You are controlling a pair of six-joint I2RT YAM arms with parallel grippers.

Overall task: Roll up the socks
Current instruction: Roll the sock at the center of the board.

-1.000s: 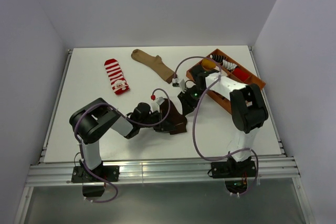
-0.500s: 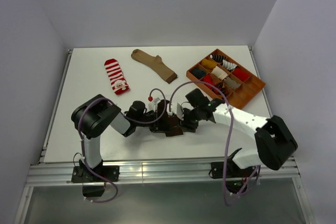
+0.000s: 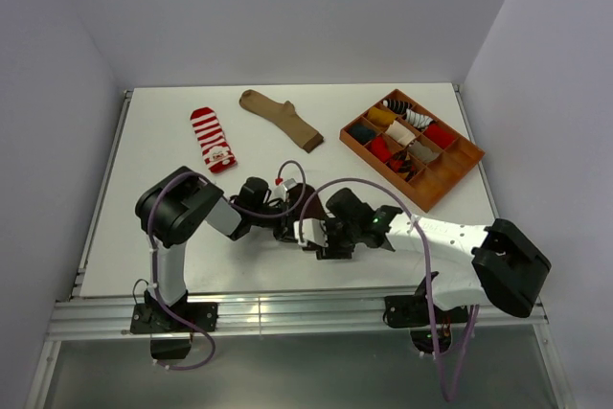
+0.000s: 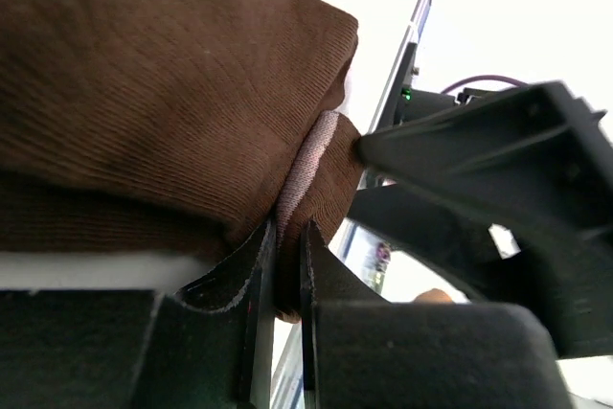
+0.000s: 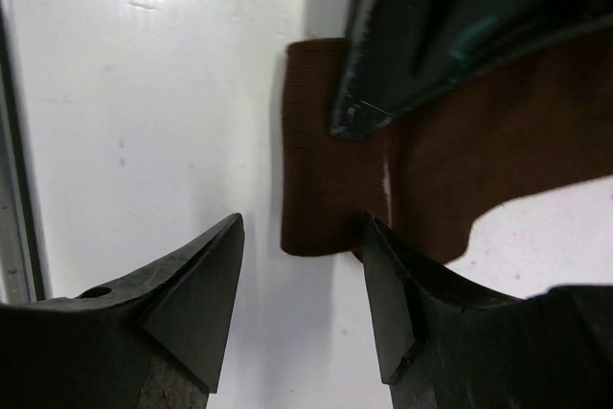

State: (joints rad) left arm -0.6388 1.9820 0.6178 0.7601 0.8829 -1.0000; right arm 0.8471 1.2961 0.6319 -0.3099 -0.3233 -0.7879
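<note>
The dark brown sock (image 3: 308, 217) lies bunched near the table's front middle, between my two grippers. My left gripper (image 4: 285, 265) is shut on a folded edge of the brown sock (image 4: 172, 93), where a pale stripe shows. In the top view the left gripper (image 3: 287, 221) is at the sock's left side. My right gripper (image 5: 302, 237) is open, low over the table, its jaws either side of the corner of the brown sock (image 5: 326, 179) without touching it. The red-and-white striped sock (image 3: 213, 139) and the tan sock (image 3: 281, 118) lie flat at the back. No black argyle sock shows on the table.
An orange-brown divided tray (image 3: 450, 174) with several rolled socks stands at the back right. The right arm stretches low across the front of the table. The left gripper's finger (image 5: 431, 26) is just beyond the right gripper's jaws. The table's front rail (image 3: 287, 308) is near.
My right arm has moved toward the front, still by the brown sock. My left gripper has drawn the sock slightly left and nearer.
</note>
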